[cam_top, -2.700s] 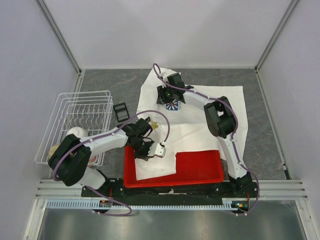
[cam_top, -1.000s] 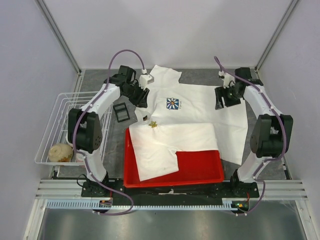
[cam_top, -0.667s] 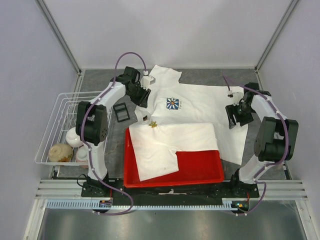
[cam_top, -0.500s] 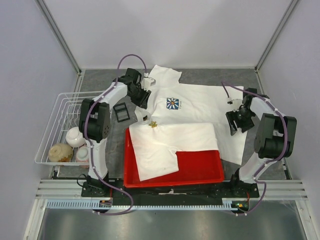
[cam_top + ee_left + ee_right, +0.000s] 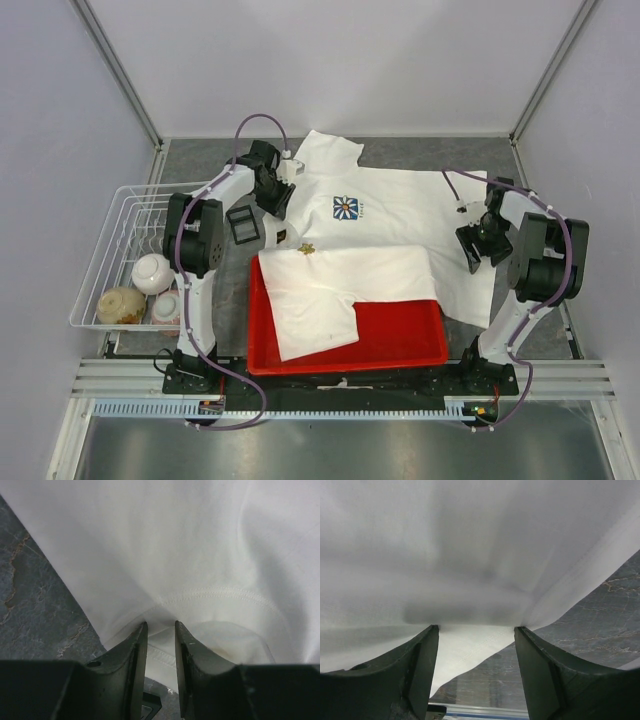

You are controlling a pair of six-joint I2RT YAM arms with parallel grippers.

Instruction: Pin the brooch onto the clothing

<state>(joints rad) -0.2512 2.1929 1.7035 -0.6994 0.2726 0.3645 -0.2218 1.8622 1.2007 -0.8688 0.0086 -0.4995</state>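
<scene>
Left tool (image 5: 277, 196) is down at the sleeve edge of the shirt (image 5: 400, 205). Its fingers (image 5: 135, 642) are drawn to a narrow slit, and you have nothing caught between them. Grey table (image 5: 35, 605) shows just left of that tool. Your right tool (image 5: 474, 246) sits at the shirt's opposite edge with fingers (image 5: 422, 655) spread wide; cloth lies past the tips, nothing clamped. The brooch (image 5: 307, 249) lies on the shirt, toward the bases and right of your left tool, well apart from it. It's far left of your right tool. Below it, the shirt drapes into the red bin (image 5: 400, 345).
</scene>
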